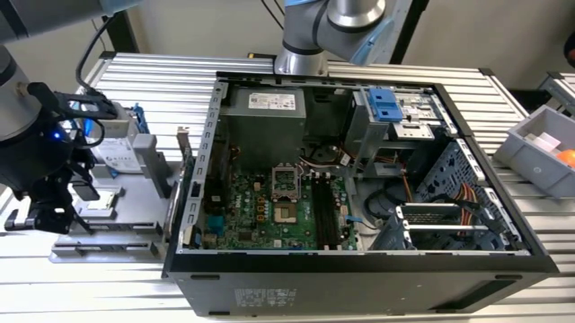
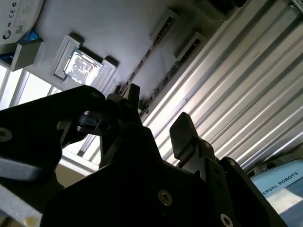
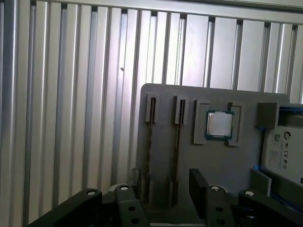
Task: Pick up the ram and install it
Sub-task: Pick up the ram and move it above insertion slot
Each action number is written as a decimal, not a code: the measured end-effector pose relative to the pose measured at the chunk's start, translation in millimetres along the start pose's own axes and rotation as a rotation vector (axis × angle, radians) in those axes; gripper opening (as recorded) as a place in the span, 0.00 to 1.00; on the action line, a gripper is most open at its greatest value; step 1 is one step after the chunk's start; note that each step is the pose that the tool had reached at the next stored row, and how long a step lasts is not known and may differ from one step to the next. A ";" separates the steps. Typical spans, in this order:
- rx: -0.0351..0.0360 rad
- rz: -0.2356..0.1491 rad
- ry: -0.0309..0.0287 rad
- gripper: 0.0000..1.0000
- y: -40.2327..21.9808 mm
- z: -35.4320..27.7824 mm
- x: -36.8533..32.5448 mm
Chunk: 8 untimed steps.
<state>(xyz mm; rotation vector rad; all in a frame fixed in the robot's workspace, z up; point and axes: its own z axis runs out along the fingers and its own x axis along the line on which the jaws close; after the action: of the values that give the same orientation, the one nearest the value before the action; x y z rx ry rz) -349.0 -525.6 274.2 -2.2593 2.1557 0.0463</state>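
Observation:
Two thin dark ram sticks stand on edge in slots of a grey holder (image 3: 163, 101). In the first wrist view they are the ram (image 3: 150, 142) and a second stick (image 3: 177, 142); in the second wrist view one ram (image 2: 143, 64) runs as a dark line. My gripper (image 3: 163, 198) (image 2: 159, 117) hovers above the holder's ram end, open, with nothing between its black fingers (image 3: 201, 187). In the exterior view my gripper (image 1: 45, 219) hangs over the holder (image 1: 117, 232) at the exterior view's left, beside the open computer case (image 1: 359, 269).
A silver processor chip (image 3: 219, 124) (image 2: 78, 67) and a hard drive in a blue frame (image 3: 284, 151) (image 1: 121, 151) share the holder. The motherboard's empty ram slots (image 1: 328, 212) lie inside the case. A grey bin (image 1: 543, 151) stands at the exterior view's right on the ribbed metal table (image 1: 153, 74).

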 end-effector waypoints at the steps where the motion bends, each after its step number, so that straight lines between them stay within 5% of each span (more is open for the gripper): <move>1: 0.0003 0.007 0.0002 1.00 0.0 0.7 0.1; 8: 0.0003 0.013 0.0012 1.00 0.0 2.8 0.1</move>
<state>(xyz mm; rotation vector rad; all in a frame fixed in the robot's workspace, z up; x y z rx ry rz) -349.1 -525.5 271.4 -2.2464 2.1704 0.0448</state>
